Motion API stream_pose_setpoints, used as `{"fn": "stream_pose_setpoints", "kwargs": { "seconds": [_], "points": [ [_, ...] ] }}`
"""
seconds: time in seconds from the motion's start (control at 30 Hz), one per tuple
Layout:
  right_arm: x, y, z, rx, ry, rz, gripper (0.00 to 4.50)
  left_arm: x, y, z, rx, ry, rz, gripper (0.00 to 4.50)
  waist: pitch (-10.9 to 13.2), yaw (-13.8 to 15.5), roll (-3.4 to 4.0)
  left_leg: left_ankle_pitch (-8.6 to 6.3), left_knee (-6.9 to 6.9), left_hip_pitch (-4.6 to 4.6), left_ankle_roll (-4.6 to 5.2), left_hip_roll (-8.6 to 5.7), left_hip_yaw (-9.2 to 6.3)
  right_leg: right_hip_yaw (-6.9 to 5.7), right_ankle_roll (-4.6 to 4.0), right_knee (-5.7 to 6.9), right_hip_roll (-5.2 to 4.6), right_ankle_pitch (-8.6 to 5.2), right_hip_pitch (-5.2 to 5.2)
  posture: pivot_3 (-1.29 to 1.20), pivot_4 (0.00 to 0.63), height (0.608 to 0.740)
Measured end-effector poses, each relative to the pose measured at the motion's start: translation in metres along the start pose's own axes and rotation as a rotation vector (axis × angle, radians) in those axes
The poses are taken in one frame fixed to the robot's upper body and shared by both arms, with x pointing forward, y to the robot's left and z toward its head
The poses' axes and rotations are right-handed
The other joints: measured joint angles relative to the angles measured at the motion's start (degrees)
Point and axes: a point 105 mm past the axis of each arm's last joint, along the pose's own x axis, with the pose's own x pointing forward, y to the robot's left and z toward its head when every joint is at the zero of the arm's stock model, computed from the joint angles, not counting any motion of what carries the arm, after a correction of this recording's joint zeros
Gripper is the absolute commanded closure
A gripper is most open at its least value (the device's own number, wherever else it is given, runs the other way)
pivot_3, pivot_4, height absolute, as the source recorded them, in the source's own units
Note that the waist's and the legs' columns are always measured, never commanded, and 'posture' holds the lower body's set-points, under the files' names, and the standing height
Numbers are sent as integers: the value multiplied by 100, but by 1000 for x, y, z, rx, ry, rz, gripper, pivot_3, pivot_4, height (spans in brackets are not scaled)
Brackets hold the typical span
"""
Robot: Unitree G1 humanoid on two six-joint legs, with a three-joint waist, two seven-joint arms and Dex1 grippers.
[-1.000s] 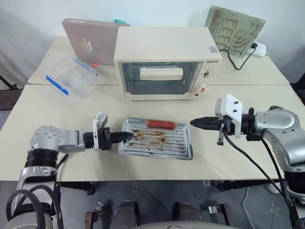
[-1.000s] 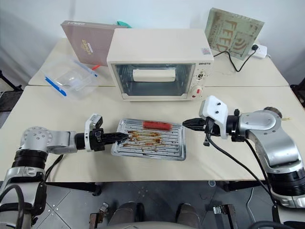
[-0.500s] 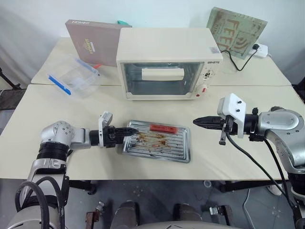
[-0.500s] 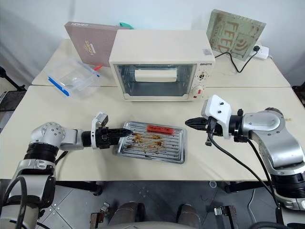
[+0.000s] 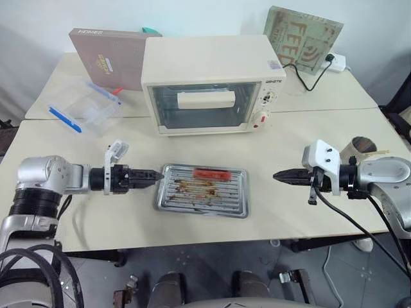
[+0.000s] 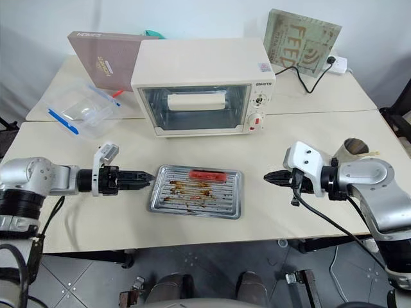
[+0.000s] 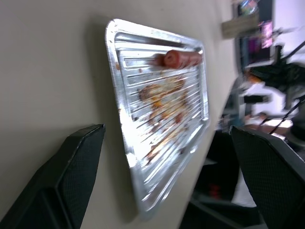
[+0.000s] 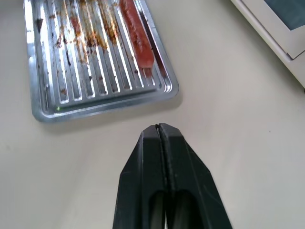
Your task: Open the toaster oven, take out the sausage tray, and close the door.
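Since a second ago my left tool has let go of the tray and backed off to its left; its fingers now stand spread wide. My right tool has drawn away to the right, fingers pressed together. The tray lies flat on the desk between them, sausage on its far side, before the oven, whose door is closed.

left tool fingers spread wide, right tool fingers pressed together
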Motion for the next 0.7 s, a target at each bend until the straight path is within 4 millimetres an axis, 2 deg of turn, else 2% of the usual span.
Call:
{"fn": "stream_pose_setpoints", "kwargs": {
  "seconds": [0.07,0.17,0.2,0.33,0.4,0.5,0.57,0.7],
  "points": [
    [-2,3,-6,0,-9,26,2879,-4,1,3,105,-53,-3,0,2,6,-2,-1,3,-3,2,0,1,0,0,-4,-1,0,0,0,150,740],
    [-14,6,-22,42,-47,42,1819,-20,-12,23,437,-390,-132,0,10,27,-15,-3,15,-18,3,2,-7,-13,0,-8,-1,0,0,0,150,740],
    [-17,6,-23,33,-65,47,1496,-28,-16,22,559,-443,-128,0,12,16,-20,-3,18,-21,3,3,-7,-14,0,-8,-1,1,-2,0,150,740],
    [-25,3,-22,-3,-99,58,86,-42,-17,10,792,-385,-73,0,12,10,-19,-3,15,-17,3,2,-7,-13,1,-5,-1,1,-1,0,150,740],
    [-26,2,-22,-14,-103,60,86,-43,-18,7,848,-362,-83,0,13,8,-18,-4,15,-17,4,3,-6,-12,1,-6,-2,1,-1,0,150,740],
    [-28,2,-24,-45,-93,81,86,-48,-16,-10,937,-240,-133,0,13,7,-17,-5,14,-17,3,3,-5,-13,1,-6,-1,1,-3,0,150,740],
    [-31,0,-32,-62,-51,92,86,-56,-4,-23,987,-110,-129,0,15,2,-15,-5,13,-17,3,3,-2,-13,1,-6,-1,1,-7,0,150,740],
    [-33,-3,-50,-92,30,76,86,-67,20,-25,1028,-19,-14,0,16,18,-13,-5,17,-21,4,2,-3,-13,1,-4,-2,1,-7,0,150,740]
  ]
}}
